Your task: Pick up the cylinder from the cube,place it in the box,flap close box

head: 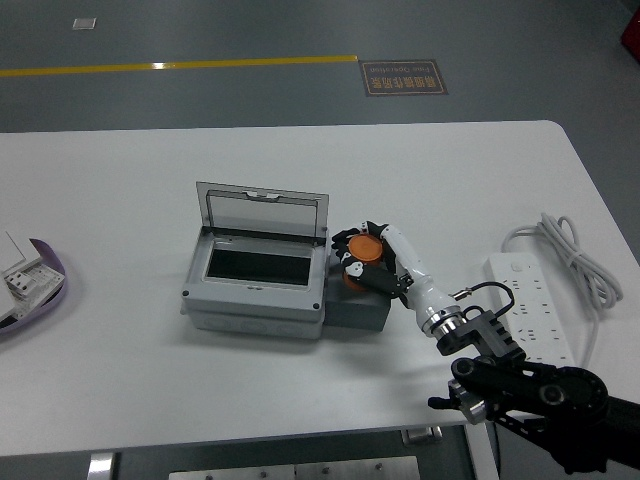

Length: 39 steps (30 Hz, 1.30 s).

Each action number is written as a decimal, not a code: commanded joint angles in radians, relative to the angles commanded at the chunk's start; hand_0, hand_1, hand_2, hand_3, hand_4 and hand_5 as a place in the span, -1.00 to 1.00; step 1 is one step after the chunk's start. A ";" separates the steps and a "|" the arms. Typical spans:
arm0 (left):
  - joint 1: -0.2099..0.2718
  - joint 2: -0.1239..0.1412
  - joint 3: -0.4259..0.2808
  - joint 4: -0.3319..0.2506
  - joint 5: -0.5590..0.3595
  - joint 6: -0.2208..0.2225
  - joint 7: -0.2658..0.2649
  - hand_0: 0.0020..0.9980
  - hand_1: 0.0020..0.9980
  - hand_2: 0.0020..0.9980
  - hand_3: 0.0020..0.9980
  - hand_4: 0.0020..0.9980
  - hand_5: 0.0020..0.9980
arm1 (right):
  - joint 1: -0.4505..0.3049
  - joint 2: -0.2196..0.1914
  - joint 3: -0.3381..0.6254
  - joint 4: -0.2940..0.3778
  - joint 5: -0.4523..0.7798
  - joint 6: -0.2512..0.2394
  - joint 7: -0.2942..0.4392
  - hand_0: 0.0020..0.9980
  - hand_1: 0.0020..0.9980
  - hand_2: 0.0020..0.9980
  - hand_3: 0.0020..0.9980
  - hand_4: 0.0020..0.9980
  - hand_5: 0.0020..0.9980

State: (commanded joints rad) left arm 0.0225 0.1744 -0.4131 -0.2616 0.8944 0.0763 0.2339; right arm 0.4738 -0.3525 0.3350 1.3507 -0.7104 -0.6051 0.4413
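An orange cylinder (363, 251) stands on a dark grey cube (360, 309) just right of the grey box (258, 295). The box's clear lid (262, 212) stands open and upright at its back edge; the inside looks dark and empty. My right hand (372, 262) reaches in from the lower right, its white and black fingers wrapped around the cylinder on top of the cube. The cylinder's middle is hidden by the fingers. My left arm does not show.
A white power strip (528, 305) with a coiled white cable (572, 252) lies at the right. A purple-rimmed tray (55, 290) with white parts sits at the left edge. The table's near edge runs along the bottom.
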 joint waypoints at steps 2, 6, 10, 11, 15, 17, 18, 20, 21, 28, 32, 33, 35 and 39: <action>0.000 0.000 0.001 0.000 -0.001 0.000 -0.001 0.04 0.12 0.13 0.19 0.42 -0.51 | -0.002 0.000 0.002 0.002 -0.001 -0.008 0.005 -0.19 -0.20 -0.22 -0.28 -1.00 -1.00; 0.001 -0.001 0.000 0.000 -0.001 0.001 -0.001 0.04 0.12 0.13 0.19 0.42 -0.51 | -0.010 0.000 0.016 0.013 -0.005 -0.032 0.019 -0.19 -0.20 -0.22 -0.28 -1.00 -1.00; 0.001 -0.002 -0.002 0.000 0.001 0.001 -0.001 0.04 0.12 0.13 0.19 0.42 -0.51 | -0.022 0.004 0.048 0.042 -0.035 -0.040 0.017 -0.23 -0.27 -0.33 -0.37 -1.00 -1.00; 0.001 -0.002 -0.002 0.000 0.001 0.001 -0.002 0.04 0.12 0.13 0.19 0.42 -0.51 | -0.023 0.005 0.056 0.052 -0.053 -0.040 0.009 -0.23 -0.27 -0.33 -0.37 -1.00 -1.00; 0.002 -0.001 -0.005 0.001 0.003 0.001 -0.001 0.04 0.12 0.13 0.18 0.43 -0.51 | -0.016 0.015 0.080 0.098 -0.142 -0.040 -0.057 -0.24 -0.30 -0.35 -0.41 -1.00 -1.00; 0.003 -0.001 -0.007 0.001 0.006 0.001 0.000 0.04 0.12 0.13 0.18 0.43 -0.51 | -0.005 0.022 0.086 0.118 -0.194 -0.040 -0.099 -0.24 -0.30 -0.35 -0.41 -1.00 -1.00; 0.003 -0.001 -0.008 0.001 0.007 0.001 0.000 0.04 0.12 0.13 0.18 0.43 -0.51 | 0.004 0.027 0.089 0.131 -0.233 -0.040 -0.130 -0.24 -0.30 -0.35 -0.41 -1.00 -1.00; 0.003 -0.001 -0.009 0.000 0.007 0.000 0.001 0.04 0.13 0.13 0.18 0.43 -0.50 | 0.025 0.036 0.091 0.158 -0.310 -0.040 -0.193 -0.26 -0.31 -0.37 -0.42 -1.00 -1.00; 0.004 -0.001 -0.009 0.000 0.008 -0.001 0.002 0.04 0.13 0.13 0.18 0.43 -0.50 | 0.041 0.042 0.092 0.175 -0.346 -0.040 -0.227 -0.26 -0.31 -0.37 -0.42 -1.00 -1.00; 0.006 0.003 -0.013 -0.001 0.014 -0.003 0.008 0.04 0.13 0.13 0.19 0.43 -0.51 | 0.164 0.107 0.058 0.213 -0.613 -0.037 -0.474 -0.31 -0.33 -0.38 -0.44 -1.00 -1.00; 0.004 0.007 -0.015 -0.001 0.016 -0.005 0.009 0.04 0.12 0.13 0.19 0.43 -0.50 | 0.230 0.164 0.002 0.182 -0.740 -0.008 -0.607 -0.48 -0.32 -0.35 -0.43 -1.00 -1.00; 0.003 0.008 -0.015 -0.001 0.017 -0.005 0.009 0.04 0.12 0.13 0.19 0.43 -0.50 | 0.243 0.178 -0.010 0.173 -0.767 0.001 -0.639 -0.48 -0.32 -0.35 -0.43 -1.00 -1.00; 0.002 0.011 -0.016 -0.002 0.019 -0.006 0.010 0.04 0.12 0.13 0.19 0.43 -0.50 | 0.267 0.203 -0.030 0.153 -0.827 0.023 -0.709 -0.48 -0.32 -0.35 -0.43 -1.00 -1.00; 0.000 0.015 -0.021 -0.002 0.027 -0.008 0.013 0.04 0.12 0.13 0.19 0.43 -0.50 | 0.322 0.247 -0.066 0.112 -0.938 0.098 -0.859 -0.79 -0.44 -0.26 -0.38 -1.00 -1.00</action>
State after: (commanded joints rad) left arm 0.0226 0.1898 -0.4342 -0.2640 0.9218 0.0680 0.2466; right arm 0.7959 -0.1054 0.2691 1.4631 -1.6488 -0.5072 -0.4179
